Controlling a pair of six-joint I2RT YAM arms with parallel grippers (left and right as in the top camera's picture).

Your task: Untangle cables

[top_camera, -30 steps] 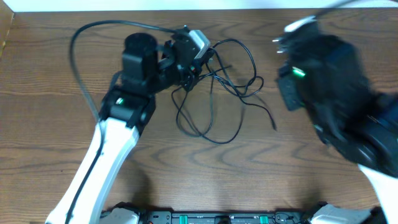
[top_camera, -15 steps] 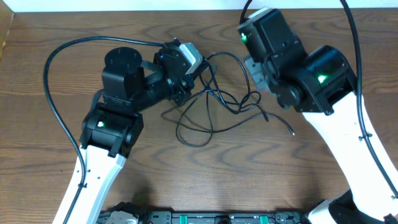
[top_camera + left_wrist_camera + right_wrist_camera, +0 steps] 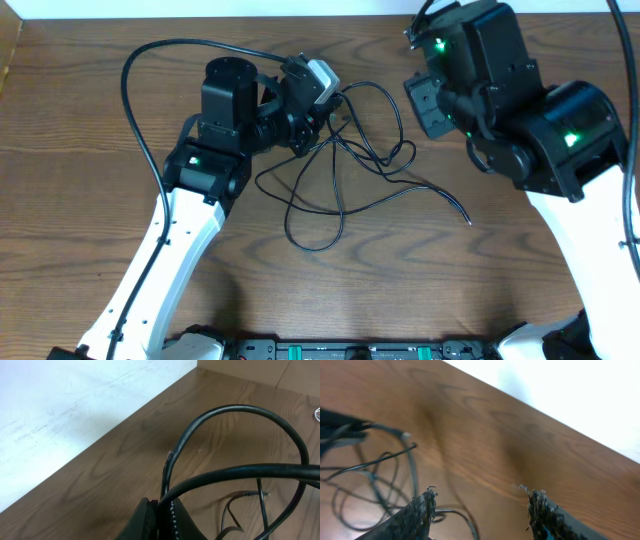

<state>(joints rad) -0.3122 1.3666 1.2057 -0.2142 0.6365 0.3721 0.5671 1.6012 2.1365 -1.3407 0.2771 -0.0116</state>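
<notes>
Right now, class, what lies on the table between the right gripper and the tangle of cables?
In the overhead view, only bare wood: the right gripper hovers open beside the cables, touching none. The left gripper grips them.

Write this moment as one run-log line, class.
left gripper: shut on cables | right gripper: open, empty, above table | cables: tangled
</notes>
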